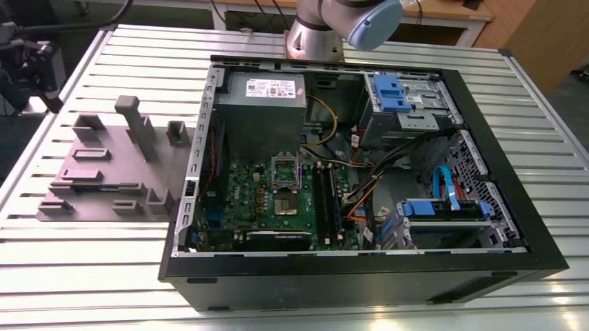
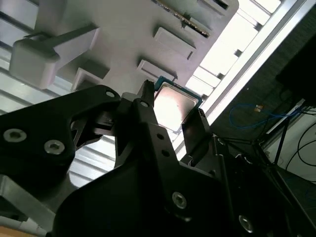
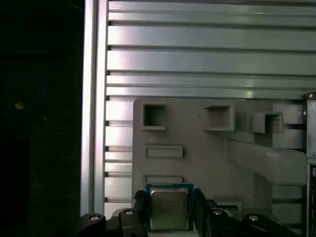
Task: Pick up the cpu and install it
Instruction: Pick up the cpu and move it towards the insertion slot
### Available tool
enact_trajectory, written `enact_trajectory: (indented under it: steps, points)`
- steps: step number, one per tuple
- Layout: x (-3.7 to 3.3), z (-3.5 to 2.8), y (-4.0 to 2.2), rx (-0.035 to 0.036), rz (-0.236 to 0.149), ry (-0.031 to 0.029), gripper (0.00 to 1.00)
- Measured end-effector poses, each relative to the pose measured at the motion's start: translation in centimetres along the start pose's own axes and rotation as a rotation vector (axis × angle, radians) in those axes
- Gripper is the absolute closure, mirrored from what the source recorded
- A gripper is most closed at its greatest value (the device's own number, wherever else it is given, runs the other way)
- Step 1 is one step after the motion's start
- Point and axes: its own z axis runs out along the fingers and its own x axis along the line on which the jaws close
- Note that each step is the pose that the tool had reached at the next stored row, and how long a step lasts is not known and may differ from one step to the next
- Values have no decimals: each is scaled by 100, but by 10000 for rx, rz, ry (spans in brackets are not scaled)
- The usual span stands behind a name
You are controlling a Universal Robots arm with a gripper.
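The gripper is pinching the cpu. In both wrist views its two black fingers bear against opposite edges of the chip, whose metal top faces the cameras. The cpu is over the grey fixture plate. In the exterior view, this plate lies on the slatted table at the exterior view's left, just beside the open computer case.

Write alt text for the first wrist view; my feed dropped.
The gripper holds the cpu, a square chip with a silver top, between its two black fingers. Beyond it lies a grey fixture plate with raised blocks on a slatted metal table.
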Motion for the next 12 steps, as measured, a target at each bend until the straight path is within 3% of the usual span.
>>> enact_trajectory:
  steps: [7,12]
  points:
    - [-5,-315,8,0,1,0,53]
    - [-8,-483,12,1,0,2,53]
